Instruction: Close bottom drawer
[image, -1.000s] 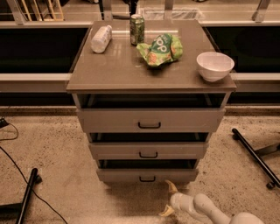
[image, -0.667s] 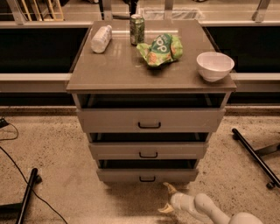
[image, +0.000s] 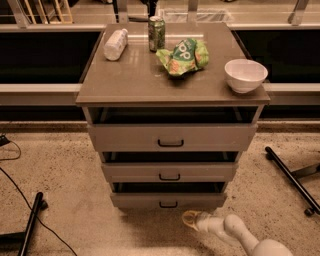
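So, there's a grey-brown cabinet (image: 130, 85) with three drawers, and all three are pulled out a bit. The bottom drawer (image: 141, 200), the low flat-fronted one with one small black bar handle (image: 168, 204), sits lowest, just above the speckled floor (image: 75, 170). The robot's one pale gripper (image: 192, 218) is down near the floor right in front of it, just below and right of that handle. Honestly can't tell if it's clenched or released. Four things on top: one white plastic bottle (image: 115, 44) lying down, one upright green can (image: 156, 33), one crumpled green snack bag (image: 183, 56) and one white bowl (image: 245, 75).
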